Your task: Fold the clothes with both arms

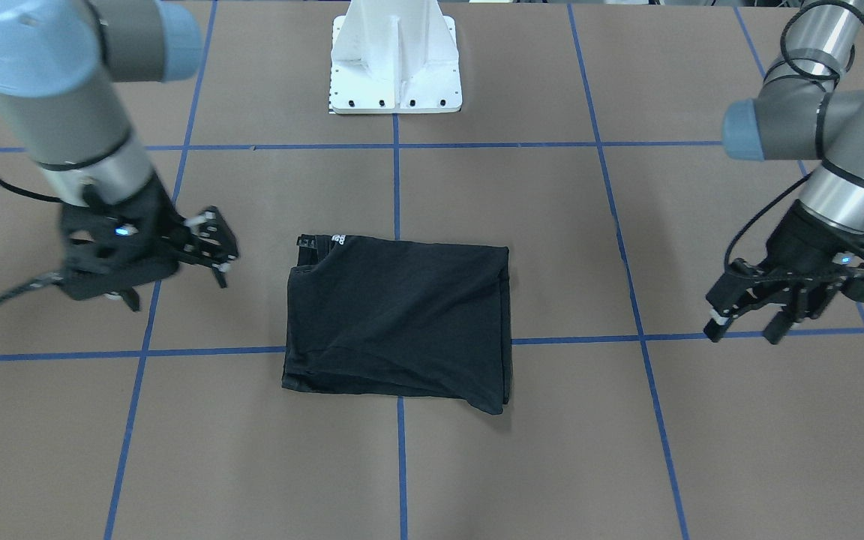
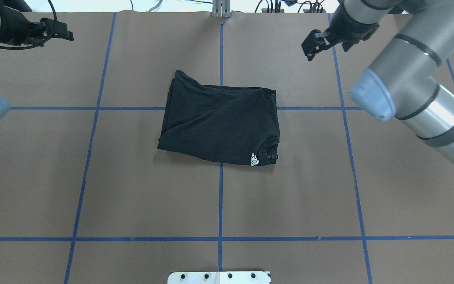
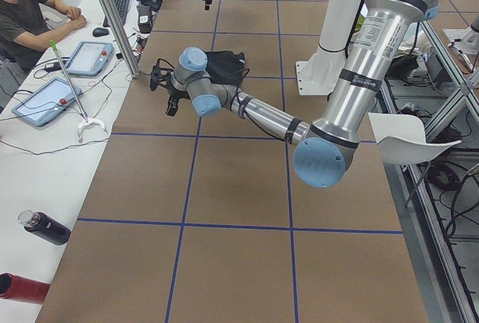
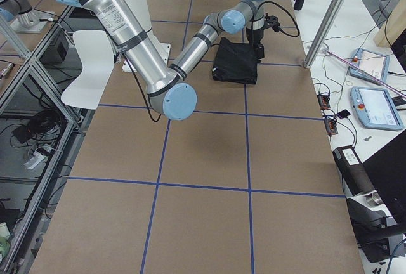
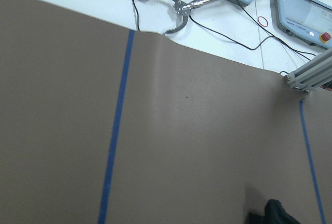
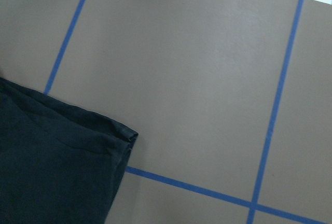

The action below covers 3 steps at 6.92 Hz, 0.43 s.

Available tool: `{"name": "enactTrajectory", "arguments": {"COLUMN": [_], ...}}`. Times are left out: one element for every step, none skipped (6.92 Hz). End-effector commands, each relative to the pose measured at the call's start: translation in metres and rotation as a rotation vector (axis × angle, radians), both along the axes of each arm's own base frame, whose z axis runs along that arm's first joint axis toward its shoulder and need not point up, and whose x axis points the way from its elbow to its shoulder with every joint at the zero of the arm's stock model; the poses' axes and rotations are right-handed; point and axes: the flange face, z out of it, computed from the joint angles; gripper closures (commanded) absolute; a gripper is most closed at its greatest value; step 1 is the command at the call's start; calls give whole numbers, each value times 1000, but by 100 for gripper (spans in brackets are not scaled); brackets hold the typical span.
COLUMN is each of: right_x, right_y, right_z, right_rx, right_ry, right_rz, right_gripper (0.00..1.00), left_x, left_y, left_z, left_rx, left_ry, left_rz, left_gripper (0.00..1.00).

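The clothes are one black T-shirt, folded into a rough rectangle in the middle of the brown table. Its plain back faces up, and a small white logo shows by the collar. My left gripper hovers open and empty well off to the shirt's side, toward the table's far edge. My right gripper hangs open and empty on the opposite side, also clear of the cloth. The right wrist view shows a folded corner of the shirt. The left wrist view catches only a black scrap.
The white pedestal base stands behind the shirt on the robot's side. Blue tape lines grid the table. Along the far edge are aluminium posts, tablets, a grabber tool, bottles and a seated person.
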Motion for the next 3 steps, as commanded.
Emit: {"name": "enactTrajectory", "arguments": {"right_x": [66,91,100], "right_y": [25,21,23], "right_z": [64,80,105], "right_rx": [-86,-118,-147], "right_ry": [-3,3,33], "right_rz": [46,86,105], "right_gripper": [0,0,0], "left_x": [-41,-65,-101], "left_y": [11,11,5], "left_z": [61,75,84], "left_rx": [93,67,52], "left_ry": [-163,-170,-183], "left_rz": [73,38,-8], "left_gripper": [0,0,0]}}
